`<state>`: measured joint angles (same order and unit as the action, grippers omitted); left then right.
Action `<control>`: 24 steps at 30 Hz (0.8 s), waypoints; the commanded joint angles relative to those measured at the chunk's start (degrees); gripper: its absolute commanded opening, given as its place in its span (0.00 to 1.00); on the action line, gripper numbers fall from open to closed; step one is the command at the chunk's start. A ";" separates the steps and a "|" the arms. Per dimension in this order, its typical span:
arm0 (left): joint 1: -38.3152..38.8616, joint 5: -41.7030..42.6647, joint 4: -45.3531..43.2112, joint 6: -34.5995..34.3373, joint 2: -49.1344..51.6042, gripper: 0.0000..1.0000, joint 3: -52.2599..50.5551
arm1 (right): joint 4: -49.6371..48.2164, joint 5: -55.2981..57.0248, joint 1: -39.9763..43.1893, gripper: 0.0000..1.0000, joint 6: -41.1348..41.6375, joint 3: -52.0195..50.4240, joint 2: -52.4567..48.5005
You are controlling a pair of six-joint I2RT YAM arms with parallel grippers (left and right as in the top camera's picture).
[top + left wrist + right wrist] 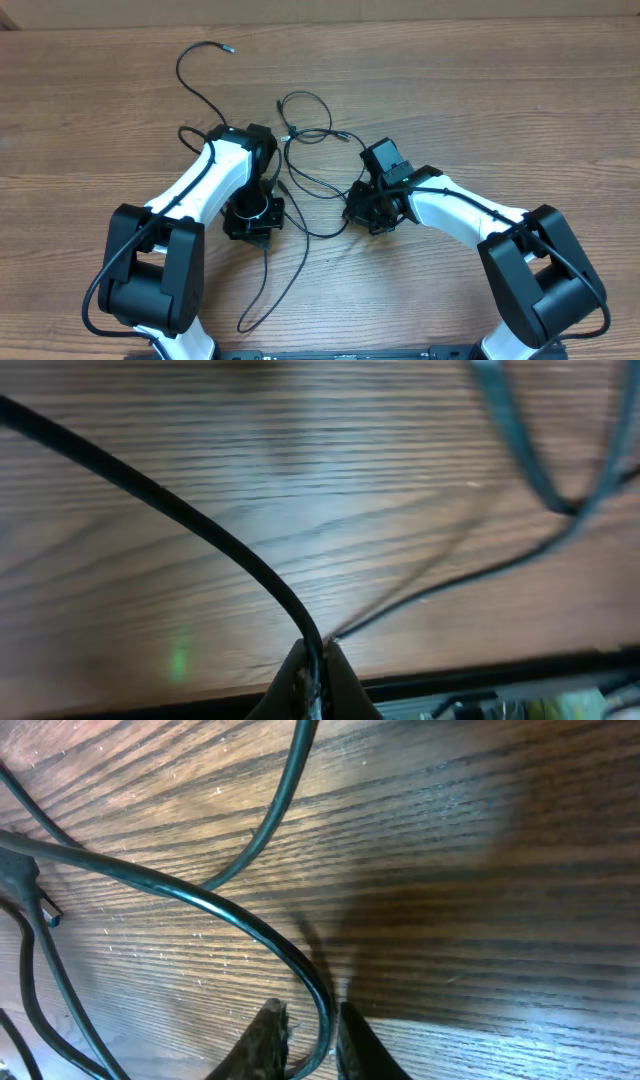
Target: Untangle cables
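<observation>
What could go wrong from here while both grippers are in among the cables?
The left gripper pinches one cable; pulling on it may tighten the tangle of crossed strands instead of freeing it. The right gripper stands slightly open around a cable loop, so that strand could slip out or snag on a move.

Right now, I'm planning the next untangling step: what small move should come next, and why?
Probably open the left gripper to release its strand: the right gripper's jaws stand slightly apart around a looped cable, no firm grip, while the left gripper pinches its strand, and pulling may tighten the tangle.
</observation>
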<state>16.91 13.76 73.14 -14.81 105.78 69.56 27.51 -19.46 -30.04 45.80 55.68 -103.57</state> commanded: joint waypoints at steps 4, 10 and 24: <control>1.40 6.23 -1.07 6.08 -0.13 0.17 -0.48 | -0.26 0.39 -0.26 0.17 -0.46 -0.28 -0.44; 4.22 5.49 -4.09 6.23 -0.13 0.26 -0.52 | -0.26 0.39 -0.26 0.17 -0.46 -0.31 -0.44; 6.43 5.38 -8.50 4.04 -0.13 0.33 -3.98 | -0.24 0.39 -0.26 0.18 -0.48 -0.31 -0.44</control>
<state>22.87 18.33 65.10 -10.39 105.78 67.55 27.51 -19.46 -30.04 45.60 55.68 -103.57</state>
